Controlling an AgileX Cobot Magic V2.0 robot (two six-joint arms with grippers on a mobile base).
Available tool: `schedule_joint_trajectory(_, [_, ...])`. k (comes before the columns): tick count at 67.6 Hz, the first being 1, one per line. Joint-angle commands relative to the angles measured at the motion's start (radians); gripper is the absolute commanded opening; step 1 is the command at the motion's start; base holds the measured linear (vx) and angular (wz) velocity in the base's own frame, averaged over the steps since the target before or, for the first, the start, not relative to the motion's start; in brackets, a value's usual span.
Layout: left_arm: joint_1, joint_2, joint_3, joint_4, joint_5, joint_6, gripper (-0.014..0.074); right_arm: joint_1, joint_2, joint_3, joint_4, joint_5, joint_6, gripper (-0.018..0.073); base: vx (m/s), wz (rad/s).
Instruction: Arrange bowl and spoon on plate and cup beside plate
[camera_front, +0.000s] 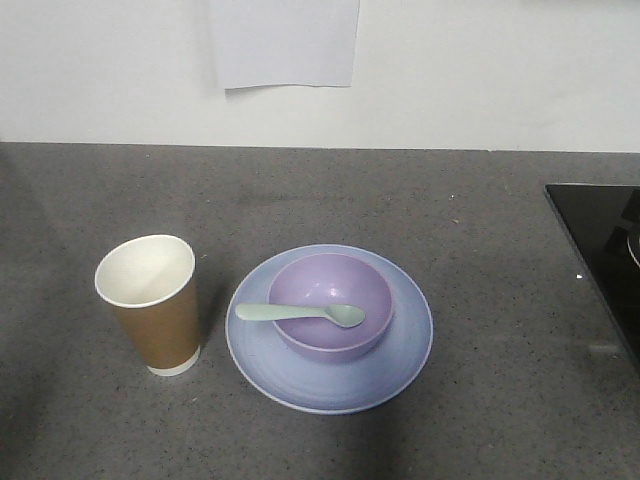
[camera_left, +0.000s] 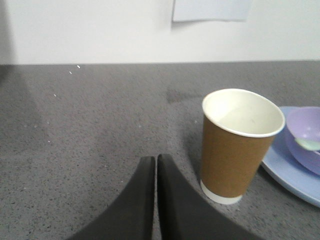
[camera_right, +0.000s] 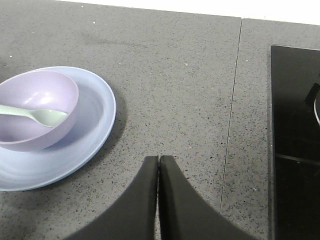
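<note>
The pale blue plate (camera_front: 400, 362) lies on the grey counter, and the lavender bowl (camera_front: 330, 330) stands in its middle. The mint-green spoon (camera_front: 300, 313) rests across the bowl, head inside, handle over the left rim. Just left of the plate stands the brown paper cup (camera_front: 158, 325), upright and empty. In the left wrist view my left gripper (camera_left: 156, 157) is shut and empty, a short way left of the cup (camera_left: 235, 155). In the right wrist view my right gripper (camera_right: 159, 158) is shut and empty, right of the plate (camera_right: 95, 145). Neither gripper shows in the front view.
A black glossy panel (camera_front: 605, 250) is set into the counter at the right edge; it also shows in the right wrist view as the black panel (camera_right: 295, 150). A white wall with a sheet of paper (camera_front: 285, 45) runs along the back. A seam (camera_right: 231, 110) crosses the counter.
</note>
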Motion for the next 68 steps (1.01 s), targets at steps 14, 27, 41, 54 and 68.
schedule_joint_trajectory(14, [0.023,-0.160,0.238,0.043,-0.324,0.000,-0.0006,-0.006,0.001,-0.025,0.007,-0.069,-0.002,-0.0011,0.00,0.00])
schedule_joint_trajectory(27, [0.029,-0.224,0.364,0.044,-0.457,0.000,-0.0006,-0.006,0.001,-0.025,0.007,-0.069,-0.002,-0.0011,0.00,0.00])
schedule_joint_trajectory(41, [0.071,-0.273,0.425,0.026,-0.496,0.000,-0.0006,-0.006,0.001,-0.025,0.007,-0.069,-0.002,-0.0011,0.00,0.00])
schedule_joint_trajectory(54, [0.087,-0.273,0.425,0.024,-0.498,-0.002,-0.0006,-0.006,0.001,-0.025,0.007,-0.069,-0.002,-0.0011,0.00,0.00])
schedule_joint_trajectory(68, [0.087,-0.271,0.424,0.018,-0.497,-0.003,-0.0006,-0.006,0.001,-0.025,0.007,-0.069,-0.002,-0.0011,0.00,0.00])
